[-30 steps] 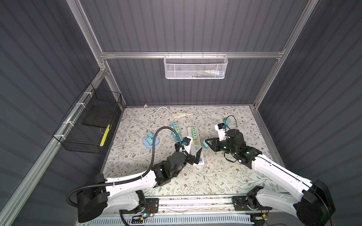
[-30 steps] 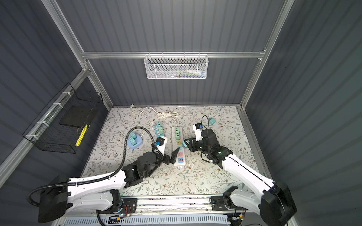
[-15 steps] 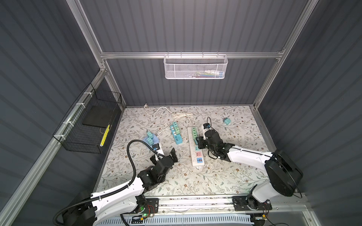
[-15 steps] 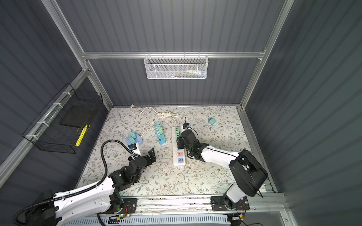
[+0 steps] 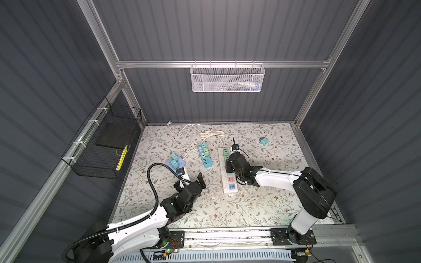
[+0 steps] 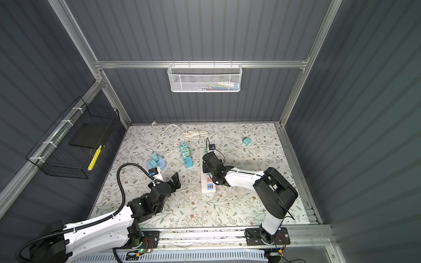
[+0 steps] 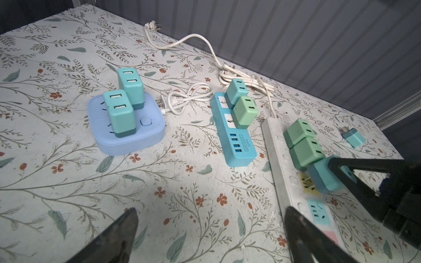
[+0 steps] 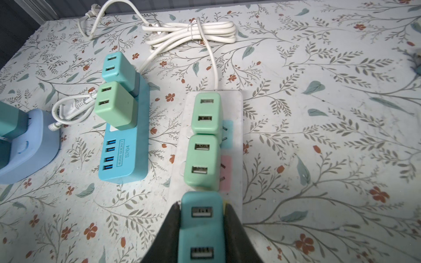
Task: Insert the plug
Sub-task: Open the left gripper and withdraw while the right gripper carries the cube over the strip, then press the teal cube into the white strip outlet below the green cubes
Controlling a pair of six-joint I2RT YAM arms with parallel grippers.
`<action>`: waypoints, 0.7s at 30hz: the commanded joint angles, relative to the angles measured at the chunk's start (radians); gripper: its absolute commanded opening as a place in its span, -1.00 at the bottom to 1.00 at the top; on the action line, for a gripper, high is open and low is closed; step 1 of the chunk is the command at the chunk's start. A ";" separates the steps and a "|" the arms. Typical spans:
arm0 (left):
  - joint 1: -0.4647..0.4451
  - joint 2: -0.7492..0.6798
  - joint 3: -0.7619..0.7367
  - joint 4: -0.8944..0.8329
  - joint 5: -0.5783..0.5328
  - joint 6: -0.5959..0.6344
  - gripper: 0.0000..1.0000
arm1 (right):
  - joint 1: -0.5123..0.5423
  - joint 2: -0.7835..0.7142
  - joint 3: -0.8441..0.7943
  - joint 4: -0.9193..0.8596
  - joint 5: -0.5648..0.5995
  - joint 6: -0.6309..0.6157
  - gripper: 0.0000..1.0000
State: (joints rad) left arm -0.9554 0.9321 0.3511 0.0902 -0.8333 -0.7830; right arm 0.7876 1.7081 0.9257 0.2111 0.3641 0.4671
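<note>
Three power strips [image 7: 239, 148], eight charger plugs [image 7: 119, 113], two wire baskets [image 5: 226, 79].

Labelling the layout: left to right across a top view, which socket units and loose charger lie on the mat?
Pale blue square socket hub, blue plastic power strip, long white power strip, loose teal cube charger.

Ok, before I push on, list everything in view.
mat: 1, floral, cell floor
white power strip: 1, white, mid-mat
blue power strip: 1, blue, left of it
square hub: 1, pale blue, farther left
green adapters: 3, green, two in white strip, one in blue
plugged teal adapters: 3, teal, two in hub, one in blue strip
loose adapter: 1, teal, mat's far right
held adapter: 1, teal, at white strip's yellow socket
cords: several, white, far side
mesh basket: 1, white, back wall
wire basket: 1, black, left wall
left claw: 1, black, open, empty, near hub
right claw: 1, black, shut on held adapter
</note>
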 commanded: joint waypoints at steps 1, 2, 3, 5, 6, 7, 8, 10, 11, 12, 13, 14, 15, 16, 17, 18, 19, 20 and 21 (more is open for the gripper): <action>0.003 0.015 0.012 -0.001 0.010 -0.014 1.00 | 0.004 0.014 0.023 -0.021 0.057 0.008 -0.74; 0.002 0.017 0.015 -0.003 0.013 -0.013 1.00 | 0.003 0.017 0.027 -0.029 0.056 0.008 -0.74; 0.003 0.022 0.019 -0.006 0.013 -0.012 1.00 | 0.004 0.018 0.026 -0.032 0.054 0.008 -0.74; 0.003 0.022 0.023 -0.013 0.010 -0.009 1.00 | 0.005 0.020 0.025 -0.037 0.052 0.015 -0.74; 0.003 0.020 0.024 -0.014 0.009 -0.006 1.00 | 0.004 0.020 0.025 -0.044 0.051 0.020 -0.74; 0.003 0.016 0.025 -0.012 0.008 -0.001 1.00 | 0.004 0.020 0.025 -0.048 0.046 0.022 -0.74; 0.004 0.015 0.025 -0.012 0.008 0.002 1.00 | 0.004 0.020 0.024 -0.049 0.042 0.023 -0.74; 0.004 0.012 0.027 -0.012 0.004 0.008 1.00 | 0.004 0.025 0.025 -0.056 0.029 0.031 -0.74; 0.004 0.011 0.026 -0.012 0.003 0.011 1.00 | 0.006 0.028 0.027 -0.059 0.025 0.034 -0.74; 0.004 0.011 0.029 -0.012 0.002 0.013 1.00 | 0.006 0.029 0.027 -0.062 0.024 0.042 -0.74; 0.004 0.010 0.029 -0.014 0.001 0.014 1.00 | 0.008 0.028 0.027 -0.063 0.022 0.047 -0.74; 0.004 0.010 0.029 -0.015 0.001 0.014 1.00 | 0.010 0.029 0.026 -0.061 0.022 0.051 -0.74; 0.004 0.010 0.029 -0.014 0.001 0.016 1.00 | 0.013 0.031 0.028 -0.061 0.027 0.051 -0.74; 0.005 0.008 0.029 -0.016 0.003 0.014 1.00 | 0.014 0.034 0.026 -0.058 0.035 0.052 -0.74; 0.004 0.006 0.030 -0.018 0.005 0.012 1.00 | 0.013 0.036 0.021 -0.051 0.037 0.050 -0.74; 0.006 0.004 0.029 -0.017 0.006 0.011 1.00 | 0.013 0.040 0.019 -0.047 0.040 0.052 -0.74; 0.005 0.003 0.029 -0.019 0.008 0.010 1.00 | 0.013 0.046 0.019 -0.046 0.039 0.054 -0.74; 0.006 0.001 0.028 -0.018 0.008 0.008 1.00 | 0.013 0.048 0.021 -0.047 0.037 0.059 -0.74; 0.005 0.000 0.028 -0.020 0.008 0.009 1.00 | 0.014 0.051 0.022 -0.048 0.036 0.063 -0.74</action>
State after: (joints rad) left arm -0.9543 0.9493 0.3523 0.0891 -0.8215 -0.7811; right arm 0.7948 1.7313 0.9398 0.1947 0.3931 0.5140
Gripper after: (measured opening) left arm 0.999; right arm 0.282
